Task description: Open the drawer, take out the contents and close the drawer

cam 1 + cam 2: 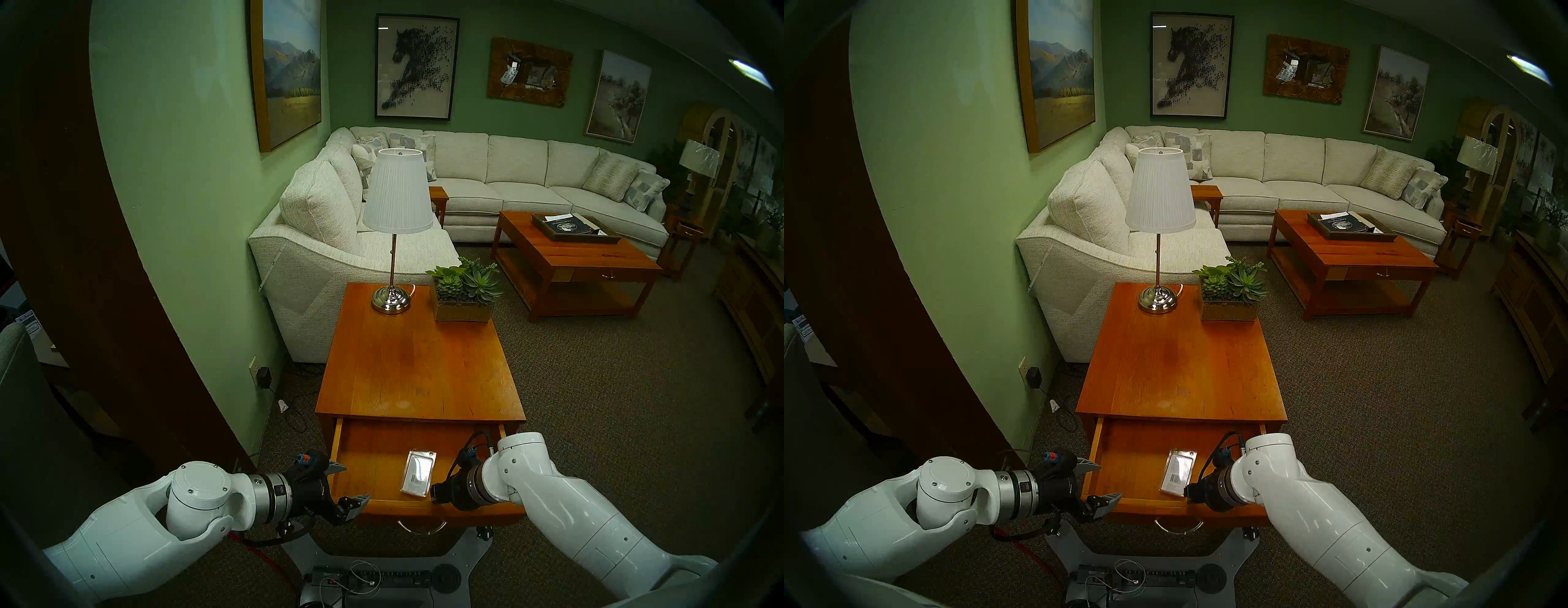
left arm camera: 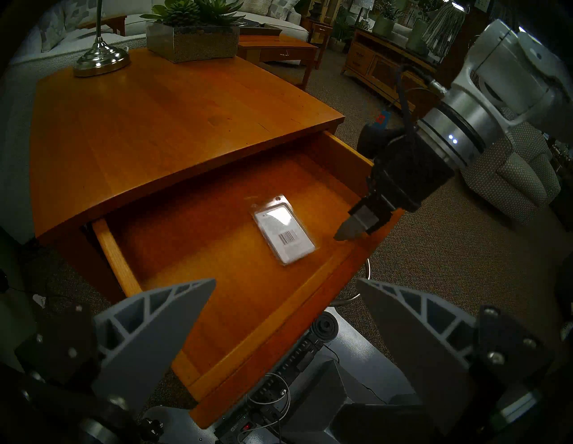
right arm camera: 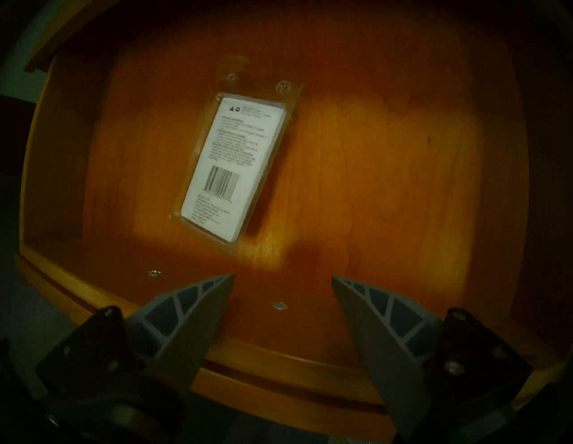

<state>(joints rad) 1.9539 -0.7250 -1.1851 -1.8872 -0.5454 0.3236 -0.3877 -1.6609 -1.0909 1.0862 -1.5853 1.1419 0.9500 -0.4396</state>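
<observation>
Right gripper (image 3: pixel 282 280): we see its two grey fingers spread wide with nothing between them, pointing steeply down into the drawer (image 1: pixel 373 458), near the front board and just to the right of the packet (image 1: pixel 419 472). In the head views this gripper is largely masked by its own black housing and wrist, so we read the finger spacing from the right wrist view; in the left wrist view only one dark fingertip shows, close beside the packet and apart from it. We find the drawer pulled out from under the lamp table (image 1: pixel 418 365), with its rear portion hidden beneath the tabletop. We see the packet lying flat on the drawer floor, midway between the sides and toward the front, white barcode label facing up; the printed text is too blurred to read. The silvery handle (image 1: pixel 422 528) is only partly visible below the front board. Left gripper (image 1: pixel 345 482): its fingers stand wide apart and empty at the drawer's front left corner; whether they touch the wood we cannot tell. On the tabletop stand a lamp (image 1: pixel 396 220) and a succulent planter (image 1: pixel 463 303), both at the far end.
</observation>
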